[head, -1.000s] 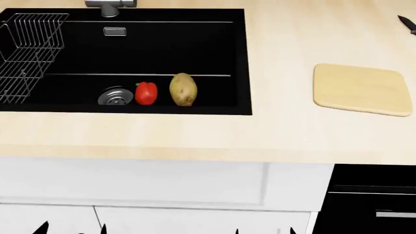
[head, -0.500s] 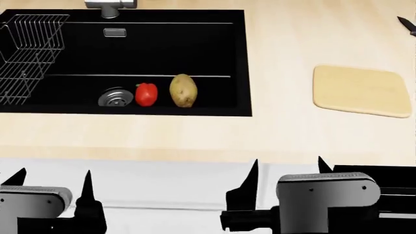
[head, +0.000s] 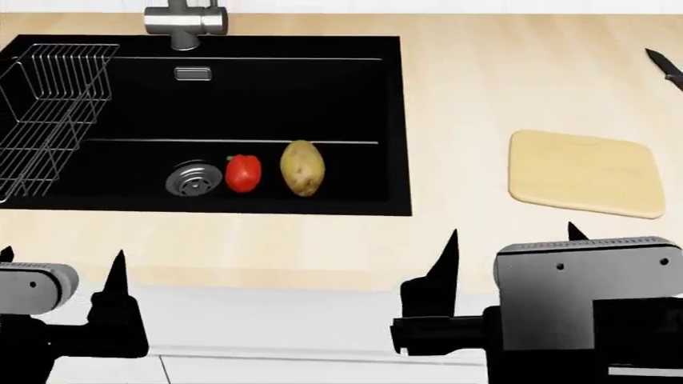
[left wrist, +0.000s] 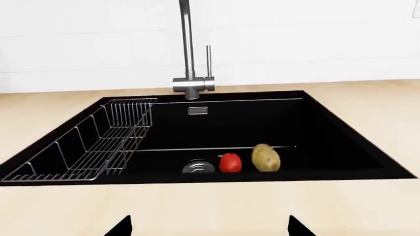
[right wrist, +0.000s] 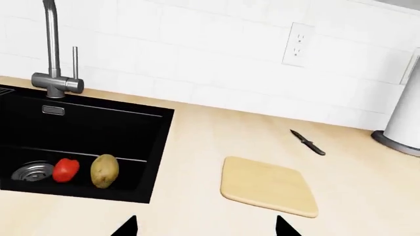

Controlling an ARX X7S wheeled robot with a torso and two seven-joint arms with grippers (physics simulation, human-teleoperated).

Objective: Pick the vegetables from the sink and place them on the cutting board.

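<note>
Nothing has been picked up yet; this is the approach, before the first reach. The red pepper (head: 243, 173) and the potato (head: 302, 167) lie side by side on the floor of the sink (head: 353, 96), close together, though whether they touch I cannot tell, with the pepper just beside the round drain (head: 193, 178) at its 3 o'clock and the potato at the pepper's 3 o'clock. In the head view they sit toward the near wall of the basin. A wire rack (head: 48, 104) hangs in the sink well off at the pepper's 10 o'clock, and the tap (head: 184, 22) stands at the basin's 12 o'clock edge.

The cutting board (head: 581, 172) lies bare on the counter (head: 459, 104), well apart from the sink at its 3 o'clock, with a knife (right wrist: 307, 142) further back on the counter.

Both arms hover low in front of the counter's near edge, short of the basin. The left gripper (head: 61, 268) has its fingers spread wide and empty; the right gripper (head: 514, 244) is likewise spread and holds nothing.

The next move, as I judge it, calls for one arm to travel forward over the rim and drop into the basin. The right arm looks the better choice, since it is nearer the board. The potato, nearest the right gripper and the larger target, seems the easier first grasp; it needs the wide spread already set.
</note>
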